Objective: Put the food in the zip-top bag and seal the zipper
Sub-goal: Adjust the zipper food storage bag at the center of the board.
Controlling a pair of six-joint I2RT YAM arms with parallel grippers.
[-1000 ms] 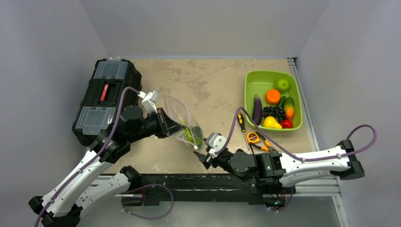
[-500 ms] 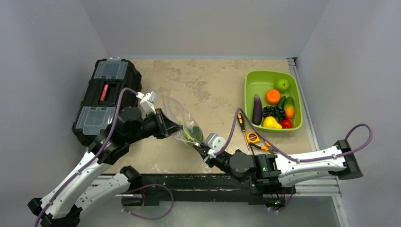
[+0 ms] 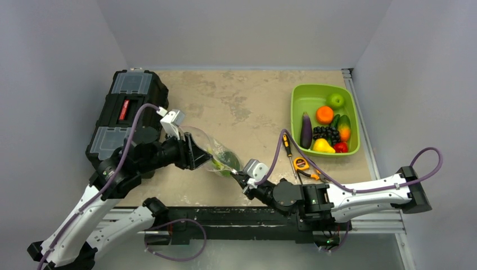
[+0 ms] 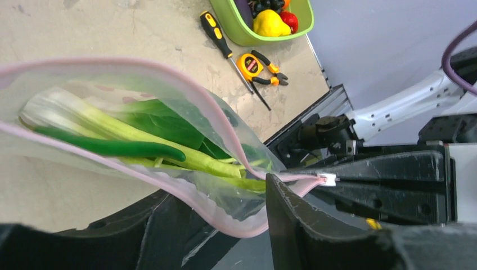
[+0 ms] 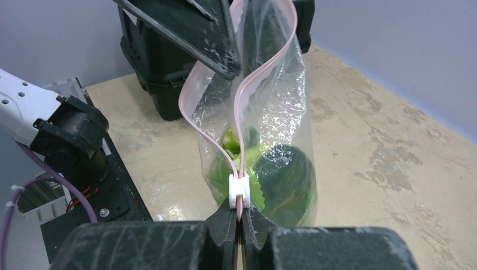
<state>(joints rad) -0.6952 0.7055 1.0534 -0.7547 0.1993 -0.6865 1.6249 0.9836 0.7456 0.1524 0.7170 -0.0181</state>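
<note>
Clamped at the zipper slider in right gripper's jaws, mouth loose between left gripper's parted jaws: zip-top bag, bok choy inside, over the tabletop. Floppy, slick — best taken by the stiffer strip.

Clear zip-top bag, pale-pink zipper; dark green, whitish-stalked food; lime-green bin; mottled beige tabletop.

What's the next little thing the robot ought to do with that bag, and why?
Probably close the left gripper on its end of the pink strip. Its jaws stand apart around the mouth of the bag, which gapes over the greens, while the right gripper pinches the strip by the white slider. Held at both ends, the strip could be zipped shut.
</note>
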